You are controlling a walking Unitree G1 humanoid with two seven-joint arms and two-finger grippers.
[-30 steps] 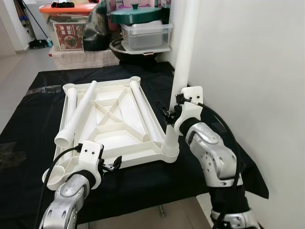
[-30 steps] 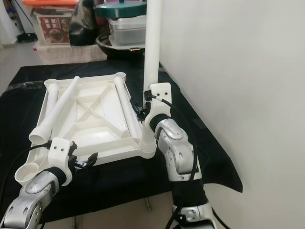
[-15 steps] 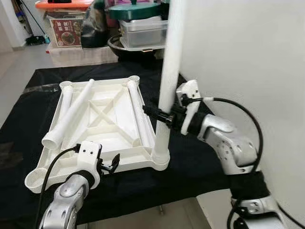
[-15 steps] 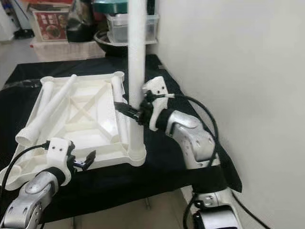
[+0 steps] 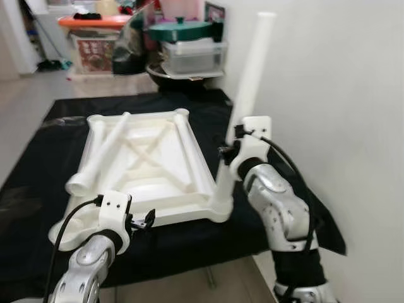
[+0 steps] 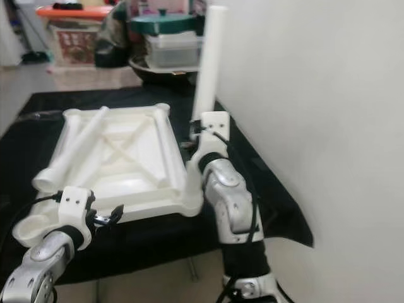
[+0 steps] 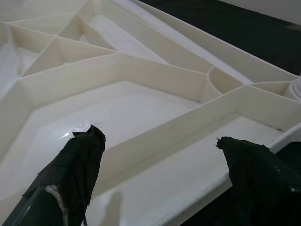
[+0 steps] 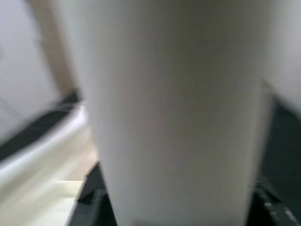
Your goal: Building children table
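Black cloth-covered bench (image 5: 38,170) against a white wall (image 5: 341,95), clutter of bins behind; nearest, left gripper (image 5: 146,220) hovers at the near edge of the upturned white tabletop (image 5: 158,165), fingers spread wide, nothing held, ribbed underside right ahead in its wrist view; tabletop lies upside down mid-cloth, loose legs (image 5: 101,154) lying across it; right gripper (image 5: 226,153) sits at the near right corner, fingers closed around the standing leg (image 5: 249,88), which is in the corner socket (image 5: 221,201) but leaning toward the wall, not upright; risk: pushing down while tilted could jam or pop it out of the socket, or drag the tabletop off the near edge since the left isn't pinning it; wall sits close beside the leg, little room that side; open room to the left and above; bins (image 5: 186,47) far back, well apart.
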